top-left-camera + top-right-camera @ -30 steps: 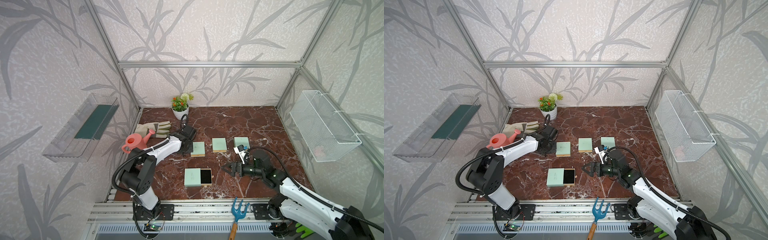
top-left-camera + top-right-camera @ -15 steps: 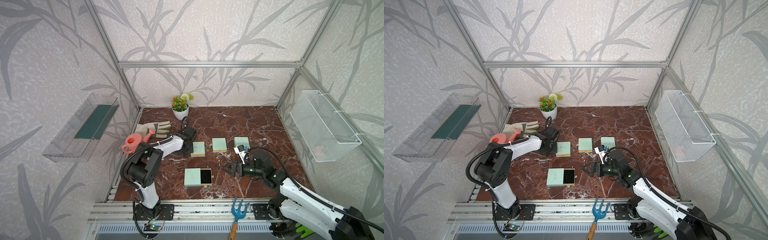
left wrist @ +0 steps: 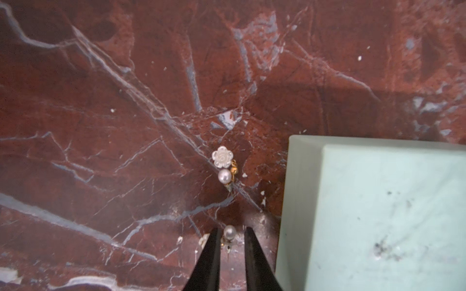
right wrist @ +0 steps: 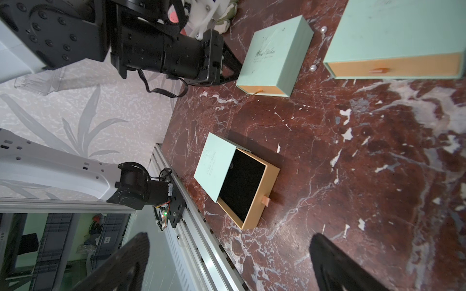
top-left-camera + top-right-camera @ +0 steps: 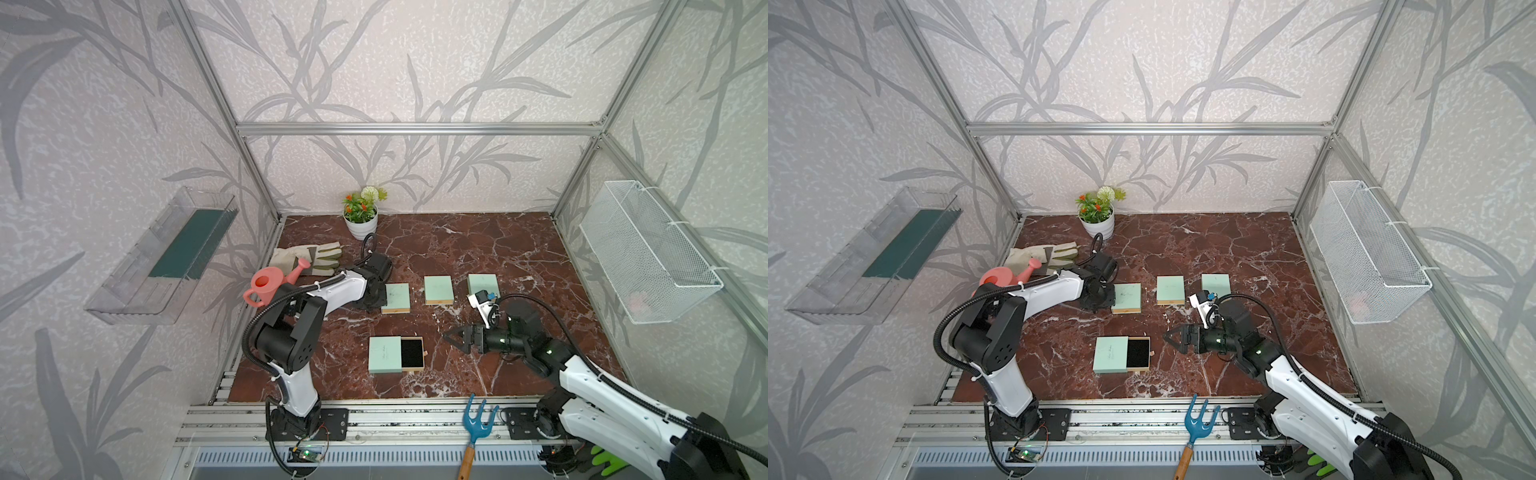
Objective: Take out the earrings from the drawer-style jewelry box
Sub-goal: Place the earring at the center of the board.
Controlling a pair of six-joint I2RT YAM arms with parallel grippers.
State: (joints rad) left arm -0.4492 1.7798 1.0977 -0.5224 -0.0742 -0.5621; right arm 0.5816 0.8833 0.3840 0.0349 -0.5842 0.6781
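The drawer-style jewelry box (image 5: 384,354) lies near the table's front, its drawer (image 4: 242,184) pulled out so the black lining shows. My left gripper (image 3: 233,229) is low over the marble beside a closed mint-green box (image 3: 378,214), jaws slightly apart. A pearl earring (image 3: 229,232) lies between its tips, with a gap to one finger. A flower-and-pearl earring (image 3: 222,163) rests on the marble just ahead. My right gripper (image 5: 453,338) hovers wide open right of the drawer, holding nothing. In both top views the left gripper's tips are hidden under its wrist.
Two more closed mint-green boxes (image 5: 438,289) (image 5: 483,284) stand in a row behind. Two loose pearls (image 4: 323,29) (image 4: 313,67) lie between boxes. A pink watering can (image 5: 270,284), gloves (image 5: 307,257) and a flower pot (image 5: 360,214) sit back left; a blue rake (image 5: 478,419) lies on the front rail.
The left arm's elbow has swung forward and come down while its gripper stayed by the closed box, and its jaws have parted a little. The right arm has not moved.
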